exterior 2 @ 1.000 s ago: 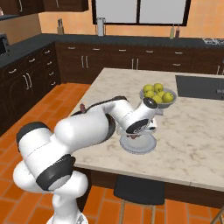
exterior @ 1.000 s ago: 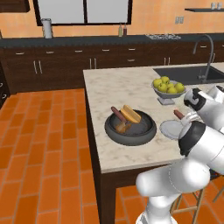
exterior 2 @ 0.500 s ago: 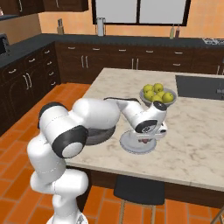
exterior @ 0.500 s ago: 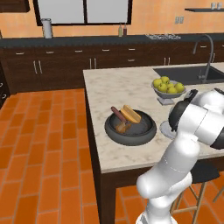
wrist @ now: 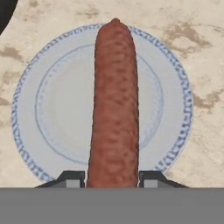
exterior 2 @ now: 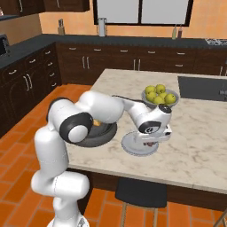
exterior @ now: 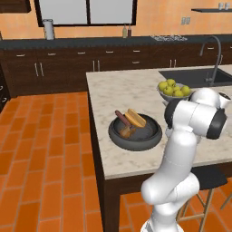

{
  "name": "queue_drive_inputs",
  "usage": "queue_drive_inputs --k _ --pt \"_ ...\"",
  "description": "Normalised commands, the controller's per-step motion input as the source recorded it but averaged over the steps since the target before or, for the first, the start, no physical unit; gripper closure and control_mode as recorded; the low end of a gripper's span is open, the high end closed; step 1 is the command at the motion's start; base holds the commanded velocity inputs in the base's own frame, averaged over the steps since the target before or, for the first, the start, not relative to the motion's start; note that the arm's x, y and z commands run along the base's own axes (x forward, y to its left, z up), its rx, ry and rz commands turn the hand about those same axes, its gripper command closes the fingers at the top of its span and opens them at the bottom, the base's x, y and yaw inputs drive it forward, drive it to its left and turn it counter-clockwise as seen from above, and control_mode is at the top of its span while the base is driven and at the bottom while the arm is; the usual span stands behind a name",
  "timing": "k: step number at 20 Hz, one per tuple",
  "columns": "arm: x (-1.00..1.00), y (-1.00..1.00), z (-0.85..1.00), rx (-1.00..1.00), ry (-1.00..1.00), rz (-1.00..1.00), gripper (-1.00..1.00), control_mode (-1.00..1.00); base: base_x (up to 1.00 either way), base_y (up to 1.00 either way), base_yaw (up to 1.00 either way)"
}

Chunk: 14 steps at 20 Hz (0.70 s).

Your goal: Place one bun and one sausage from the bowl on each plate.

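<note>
A sausage point(wrist: 114, 105) is clamped betw. the two dark fingertips point(wrist: 72, 178) of the gripper point(wrist: 112, 180), jaws set narrow against its sides. In hand view it is seen running lengthwise across the middle of the pale grey-white plate point(wrist: 52, 144), far tip near the opp. rim; whether it is touching the plate or held just above cannot be told. In right base view the gripper point(exterior 2: 150, 142) is seen low over that plate point(exterior 2: 131, 148), which is set on the marble counter point(exterior 2: 199, 137) just beside the dark bowl point(exterior 2: 99, 135), w/ a fruit bowl point(exterior 2: 160, 96) behind. In left base view the bowl point(exterior: 136, 133) is seen w/ a bun point(exterior: 135, 118) and a 2nd sausage point(exterior: 122, 120) leaning on its rear wall; another tan piece point(exterior: 127, 132) is seen below them, prob. a 2nd bun.
</note>
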Motion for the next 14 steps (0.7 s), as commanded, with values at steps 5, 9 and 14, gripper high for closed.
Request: queue_drive_inputs --k 5,9,14 --pt "0.16 0.01 -0.4 -0.05 0.01 0.0 1.0 -1.0 0.0 0.0 0.0" --pt "0.14 0.0 -0.08 -0.02 0.0 0.0 1.0 -1.0 0.0 0.0 0.0" --pt "0.05 0.04 -0.01 0.0 0.0 0.0 -1.0 -1.0 0.0 0.0 0.0"
